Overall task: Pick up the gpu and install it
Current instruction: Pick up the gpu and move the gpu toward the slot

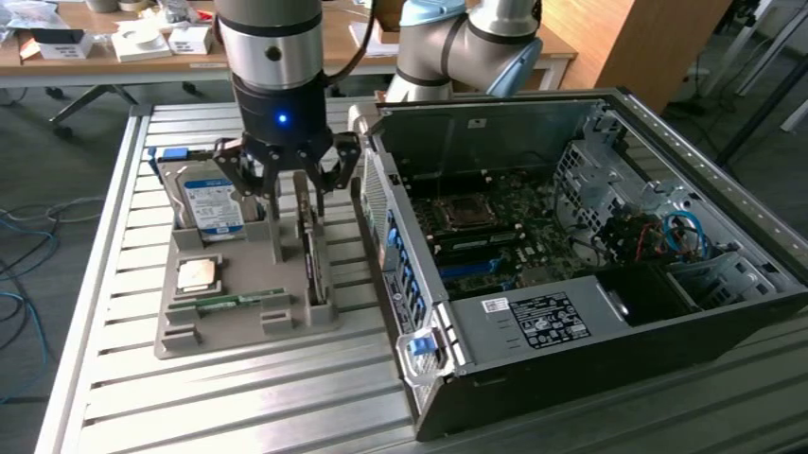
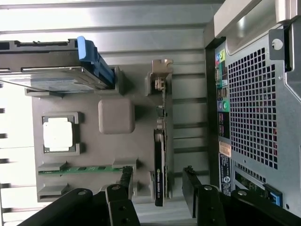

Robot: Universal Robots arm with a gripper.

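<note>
The gpu (image 1: pixel 312 257) stands on edge in a slot of the grey holder tray (image 1: pixel 253 326), a dark card with a pale metal bracket (image 2: pixel 162 75) at one end. My gripper (image 1: pixel 294 192) hangs directly over it, open, nothing held. In the wrist view the two dark fingers (image 2: pixel 125 181) stand either side of the gpu (image 2: pixel 160 155), with the gripper (image 2: pixel 157 178) centred on the card's edge and clear gaps on both sides. The open computer case (image 1: pixel 569 246) lies at the exterior view's right of the tray, its motherboard exposed.
On the same tray sit a silver hard drive (image 1: pixel 211 203) with a blue-white label, a square processor (image 1: pixel 200 274) and a slim green memory stick (image 1: pixel 230 303). The case's rear panel (image 2: pixel 254 103) stands close beside the gpu slot. A slatted metal table (image 1: pixel 253 407) carries everything.
</note>
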